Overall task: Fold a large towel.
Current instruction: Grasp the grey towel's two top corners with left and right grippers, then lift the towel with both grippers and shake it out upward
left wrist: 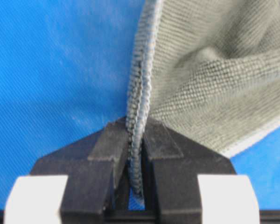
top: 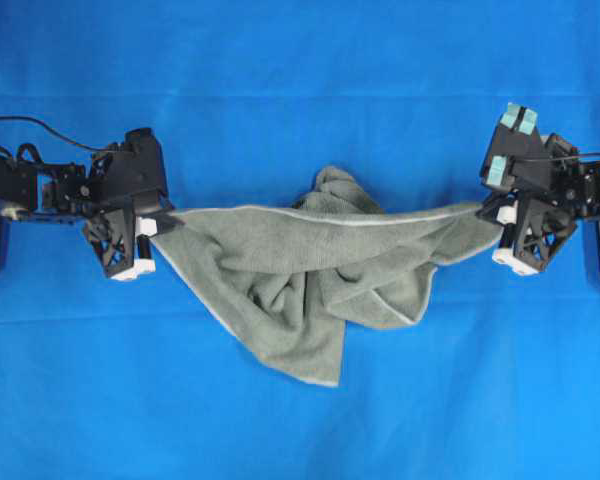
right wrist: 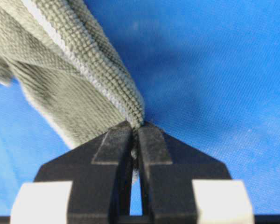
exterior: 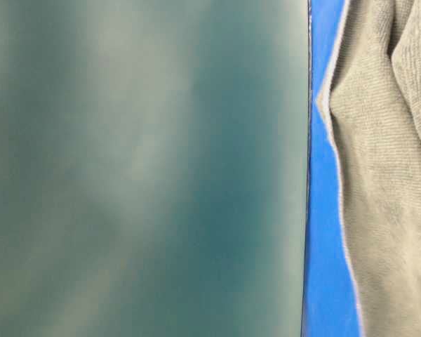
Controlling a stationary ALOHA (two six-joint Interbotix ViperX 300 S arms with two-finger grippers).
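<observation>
The whole work surface is being covered by a bright blue smooth sheet (top: 300, 60), faintly creased in places. Most of the table-level view is being blocked by a blurred dark green-grey surface (exterior: 140, 168).

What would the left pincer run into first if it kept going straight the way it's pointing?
The towel itself: the left pincer is shut on its hem, and the cloth stretches straight ahead of it. Beyond that, probably the right pincer holding the far end.

The overhead view looks straight down on the bright blue smooth sheet (top: 300, 80). The table-level view sits close beside the grey-green terry towel (exterior: 386, 175). Each wrist camera looks closely along its own black jaws, sharing that towel.
</observation>
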